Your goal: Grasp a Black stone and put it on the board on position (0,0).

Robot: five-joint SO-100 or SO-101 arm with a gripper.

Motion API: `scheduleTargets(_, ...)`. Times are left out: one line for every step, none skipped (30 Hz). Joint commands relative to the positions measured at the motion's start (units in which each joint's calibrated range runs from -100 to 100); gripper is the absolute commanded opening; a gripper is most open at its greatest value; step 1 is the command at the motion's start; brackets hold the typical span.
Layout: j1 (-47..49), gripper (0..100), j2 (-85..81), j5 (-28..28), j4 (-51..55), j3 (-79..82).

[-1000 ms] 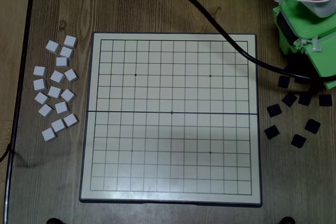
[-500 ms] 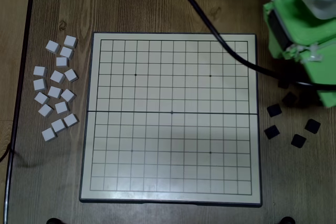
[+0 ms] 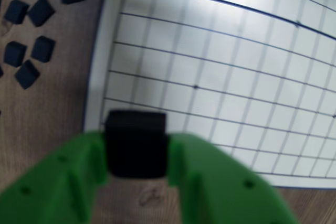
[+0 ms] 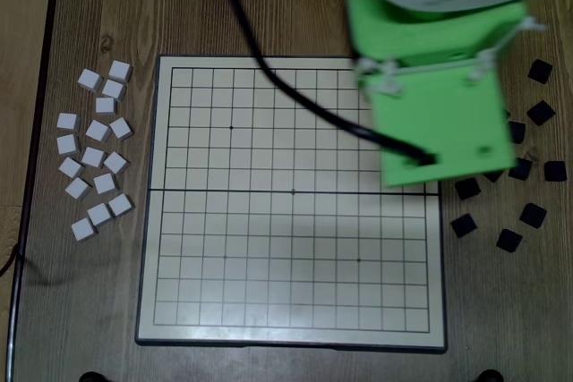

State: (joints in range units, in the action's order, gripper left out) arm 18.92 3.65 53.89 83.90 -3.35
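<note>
Dark wood-grain table [image 4: 98, 6] throughout, paler strip along left edge in overhead view; soft glare from above, no walls visible

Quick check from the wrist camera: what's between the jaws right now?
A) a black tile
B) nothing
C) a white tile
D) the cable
A: in the wrist view a black tile sits clamped between the two green jaws of the gripper, above the edge of the board.
</note>
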Motion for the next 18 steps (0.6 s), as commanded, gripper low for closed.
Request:
scheduleTargets(-4.49, 6, -5.73, -0.93, 1.88, -5.34)
scheduleTargets(-5.31, 6, -5.81, -1.07, 2.38, -5.54)
scheduleTargets(-5.95, 6, -5.98, -1.47, 2.71, -5.92)
scheduleTargets(-6.40, 6, -6.15, -1.66, 2.96, -6.21)
scheduleTargets(-6.77, 6, -6.32, -1.71, 3.21, -6.41)
scheduleTargets(-7.22, 6, -6.41, -1.86, 3.54, -6.60)
scheduleTargets(-7.59, 6, -6.49, -1.95, 3.79, -6.89)
scheduleTargets(-7.86, 6, -6.58, -2.05, 3.87, -7.08)
scheduleTargets(-8.23, 6, -6.66, -2.30, 3.87, -7.08)
scheduleTargets(-8.50, 6, -6.83, -2.34, 3.87, -7.18)
scheduleTargets(-8.77, 6, -7.09, -2.34, 3.87, -7.18)
scheduleTargets(-8.86, 6, -7.26, -2.39, 3.87, -7.28)
scheduleTargets(-9.04, 6, -7.34, -2.39, 3.87, -7.28)
scheduleTargets(-9.23, 6, -7.43, -2.39, 3.87, -7.28)
scheduleTargets(-9.32, 6, -7.43, -2.54, 3.62, -7.28)
scheduleTargets(-9.41, 6, -7.43, -2.54, 3.45, -7.28)
scheduleTargets(-9.50, 6, -7.43, -2.54, 3.29, -7.28)
scheduleTargets(-9.59, 6, -7.34, -2.64, 3.12, -7.28)
